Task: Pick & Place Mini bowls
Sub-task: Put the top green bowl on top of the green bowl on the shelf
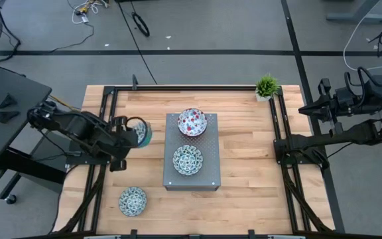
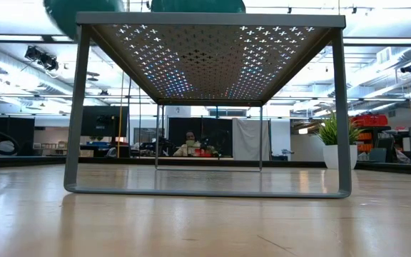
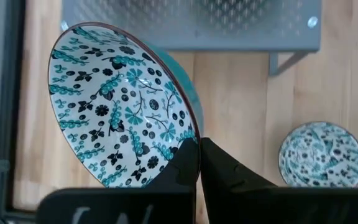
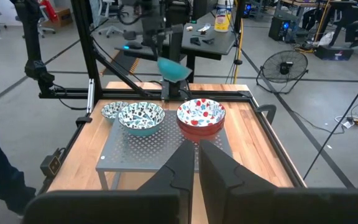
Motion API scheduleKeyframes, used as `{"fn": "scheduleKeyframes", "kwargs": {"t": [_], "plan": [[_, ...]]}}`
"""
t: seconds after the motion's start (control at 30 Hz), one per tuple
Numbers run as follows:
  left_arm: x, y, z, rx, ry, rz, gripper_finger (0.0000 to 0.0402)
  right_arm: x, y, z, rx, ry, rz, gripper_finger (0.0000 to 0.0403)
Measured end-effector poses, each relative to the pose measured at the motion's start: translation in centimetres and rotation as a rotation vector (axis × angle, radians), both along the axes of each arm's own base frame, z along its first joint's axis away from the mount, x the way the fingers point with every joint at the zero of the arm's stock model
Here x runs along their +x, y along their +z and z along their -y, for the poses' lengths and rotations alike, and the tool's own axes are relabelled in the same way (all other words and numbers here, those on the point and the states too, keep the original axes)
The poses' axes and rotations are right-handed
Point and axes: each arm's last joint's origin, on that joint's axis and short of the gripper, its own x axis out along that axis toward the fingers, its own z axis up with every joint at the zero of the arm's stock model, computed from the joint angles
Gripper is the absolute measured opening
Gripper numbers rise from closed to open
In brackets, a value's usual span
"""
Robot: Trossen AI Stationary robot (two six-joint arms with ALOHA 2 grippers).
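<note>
Closest to the lens, the left gripper (image 3: 198,163) has its jaws clamped on the rim of a blue-green bowl (image 3: 120,102), held tilted just beside the grey stand (image 1: 191,151). Beyond the jaws, that stand carries a stack of red-speckled (image 1: 192,121) bowls and one blue-green (image 1: 188,159) bowl. Another bowl (image 1: 132,200) sits on the table (image 1: 244,172). One small plant (image 1: 266,85). No writing is readable. The right gripper (image 4: 197,165) waits off the table, jaws nearly together, empty.

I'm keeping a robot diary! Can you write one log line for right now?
left tool: shut on blue-green bowl, lifted | grey stand: stacked red bowls, blue-green bowl | right tool: waiting off table
</note>
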Motion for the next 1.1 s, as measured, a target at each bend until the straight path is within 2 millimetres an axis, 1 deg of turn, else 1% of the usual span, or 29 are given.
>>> {"fn": "scheduleKeyframes", "kwargs": {"t": [0.27,0.57,0.8,1.1], "plan": [[1.2,2.2,0.3,0.122,-0.094,0.053,0.0006,0.0,0.0,0.0,0.0,0.0,0.0,0.0029],[2.8,3.8,0.9,0.199,-0.205,0.079,0.0006,0.0,0.0,0.0,0.0,0.0,0.0,0.0029],[4.4,4.6,1.6,0.254,-0.31,0.085,0.0005,0.0,0.0,0.0,0.0,0.0,0.0,0.0029],[7.1,4.7,2.8,0.344,-0.455,0.062,0.0005,0.0,0.0,0.0,0.0,0.0,0.0,0.0029]]}}
